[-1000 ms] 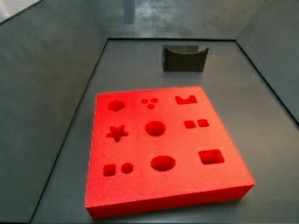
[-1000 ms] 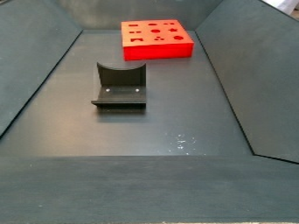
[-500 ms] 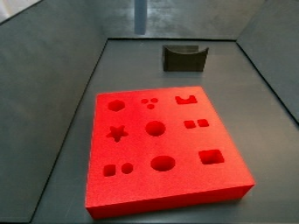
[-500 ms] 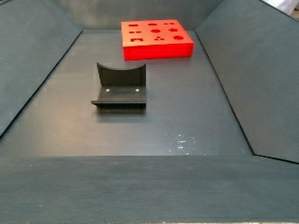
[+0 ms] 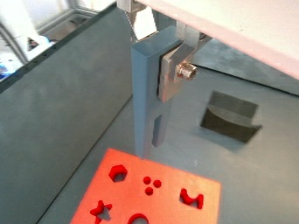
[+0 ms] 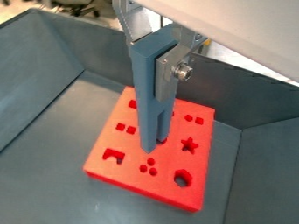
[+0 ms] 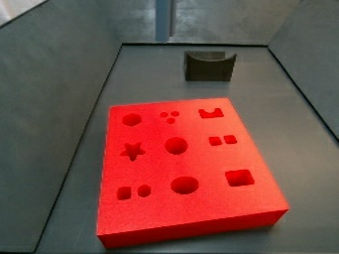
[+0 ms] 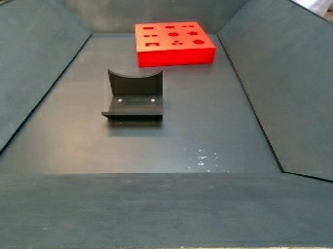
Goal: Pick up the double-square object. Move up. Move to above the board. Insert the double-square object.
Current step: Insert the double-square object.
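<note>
My jaws are clamped on the double-square object (image 6: pixel 153 87), a long blue bar hanging upright high above the board (image 6: pixel 111 157) so its lower end can drop into the paired square recesses (image 7: pixel 221 141).

1. Gripper (image 6: pixel 158 54) high over the bin, silver finger plate (image 6: pixel 176 66) pressed to the side of a long blue-grey piece.
2. Double-square object (image 6: pixel 153 92) clamped upright, lower end hanging above the board (image 6: pixel 117 140).
3. Board red-orange, lying on the dark grey floor (image 6: pixel 52 131), with star, crown, circle and square recesses showing.
</note>
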